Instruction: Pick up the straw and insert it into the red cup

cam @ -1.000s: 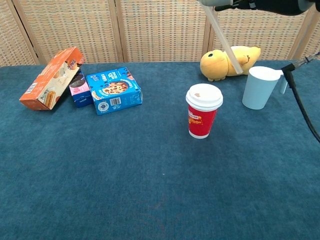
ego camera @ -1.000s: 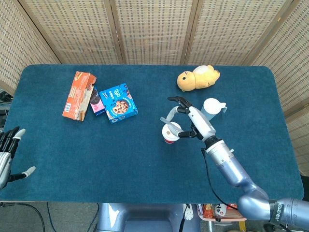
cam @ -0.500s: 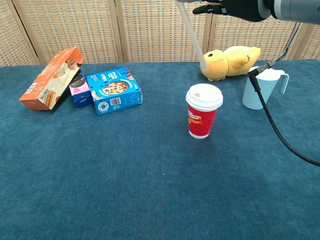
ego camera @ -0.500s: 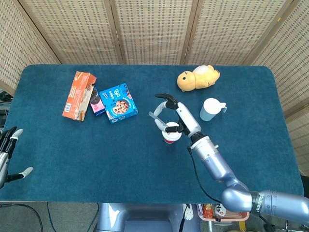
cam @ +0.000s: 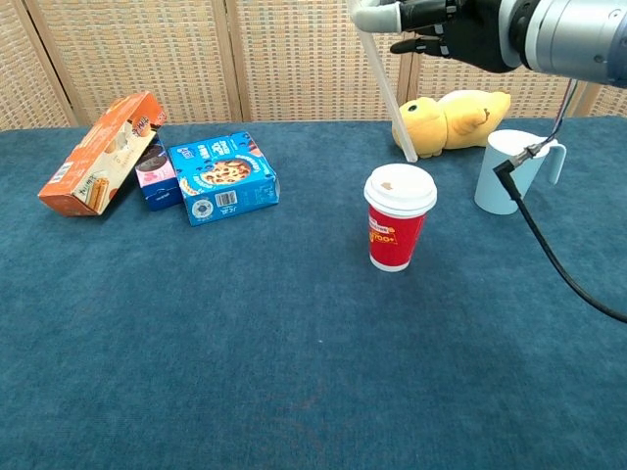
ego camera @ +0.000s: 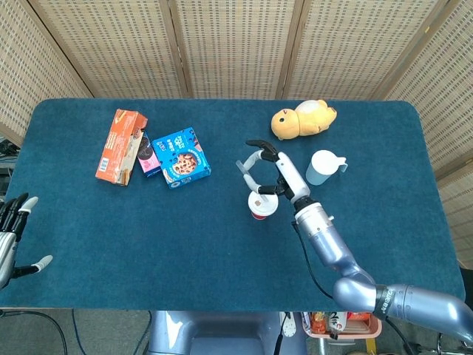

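The red cup [cam: 394,239] with a white lid [ego camera: 259,202] stands upright in the middle of the blue table. My right hand [cam: 446,22] is raised just beyond it and holds a white straw [cam: 390,94] by its top end. The straw slants down, and its lower tip hangs a little above the lid, apart from it. In the head view the right hand [ego camera: 279,171] is just beyond the cup, with the straw [ego camera: 244,166] to its left. My left hand [ego camera: 10,238] is at the table's near left edge, fingers spread, holding nothing.
A yellow plush toy [cam: 453,117] and a pale blue mug [cam: 507,172] sit behind and to the right of the cup. An orange box [ego camera: 120,145], a small dark box [ego camera: 146,156] and a blue cookie box [ego camera: 182,157] lie at the far left.
The right hand carried the straw a little leftward, to just beyond the cup. The straw's lower tip has dropped closer to the lid. The left hand barely moved.
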You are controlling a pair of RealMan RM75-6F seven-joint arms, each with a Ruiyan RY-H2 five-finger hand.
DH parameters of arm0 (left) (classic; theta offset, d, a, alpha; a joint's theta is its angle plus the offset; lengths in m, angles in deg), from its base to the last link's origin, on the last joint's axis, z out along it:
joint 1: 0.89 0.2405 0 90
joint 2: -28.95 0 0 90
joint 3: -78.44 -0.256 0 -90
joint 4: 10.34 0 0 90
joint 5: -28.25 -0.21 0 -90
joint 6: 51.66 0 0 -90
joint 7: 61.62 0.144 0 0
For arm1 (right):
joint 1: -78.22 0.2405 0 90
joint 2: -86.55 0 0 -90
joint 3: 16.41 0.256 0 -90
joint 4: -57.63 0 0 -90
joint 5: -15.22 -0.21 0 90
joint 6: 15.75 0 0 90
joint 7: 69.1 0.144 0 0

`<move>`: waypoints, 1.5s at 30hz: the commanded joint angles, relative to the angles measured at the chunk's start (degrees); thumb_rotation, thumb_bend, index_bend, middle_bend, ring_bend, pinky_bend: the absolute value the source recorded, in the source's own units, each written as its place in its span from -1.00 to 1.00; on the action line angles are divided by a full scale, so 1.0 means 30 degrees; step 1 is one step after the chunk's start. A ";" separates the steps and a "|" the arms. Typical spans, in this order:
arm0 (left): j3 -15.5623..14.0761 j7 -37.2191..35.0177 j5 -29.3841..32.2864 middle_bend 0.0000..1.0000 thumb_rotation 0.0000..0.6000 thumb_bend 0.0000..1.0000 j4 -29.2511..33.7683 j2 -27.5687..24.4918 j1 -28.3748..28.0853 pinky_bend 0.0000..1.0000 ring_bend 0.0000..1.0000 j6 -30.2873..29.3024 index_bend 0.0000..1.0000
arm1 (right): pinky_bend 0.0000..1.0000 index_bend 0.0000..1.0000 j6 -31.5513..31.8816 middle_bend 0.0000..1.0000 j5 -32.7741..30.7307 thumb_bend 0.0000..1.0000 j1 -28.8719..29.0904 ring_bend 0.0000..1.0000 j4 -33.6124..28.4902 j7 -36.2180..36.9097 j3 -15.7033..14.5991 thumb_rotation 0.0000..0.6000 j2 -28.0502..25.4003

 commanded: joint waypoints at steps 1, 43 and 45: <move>-0.0002 0.0061 0.0024 -1.00 1.00 -0.77 0.0028 0.0018 -0.0026 -1.00 -1.00 0.0045 -1.00 | -1.00 0.39 -0.0046 -0.59 0.0086 0.20 -0.0042 -1.00 0.0073 0.0106 -0.0003 1.00 0.0107; 0.0074 -0.0671 0.0617 -1.00 1.00 -0.77 -0.0240 -0.0363 -0.0042 -1.00 -1.00 0.0349 -1.00 | -1.00 0.39 -0.0131 -0.57 0.0121 0.20 0.0012 -1.00 0.1185 -0.0514 0.0007 1.00 0.2168; 0.0069 -0.0709 0.0619 -1.00 1.00 -0.77 -0.0263 -0.0356 -0.0037 -1.00 -1.00 0.0354 -1.00 | -1.00 0.39 -0.0125 -0.57 0.0127 0.20 0.0020 -1.00 0.1171 -0.0600 -0.0015 1.00 0.2203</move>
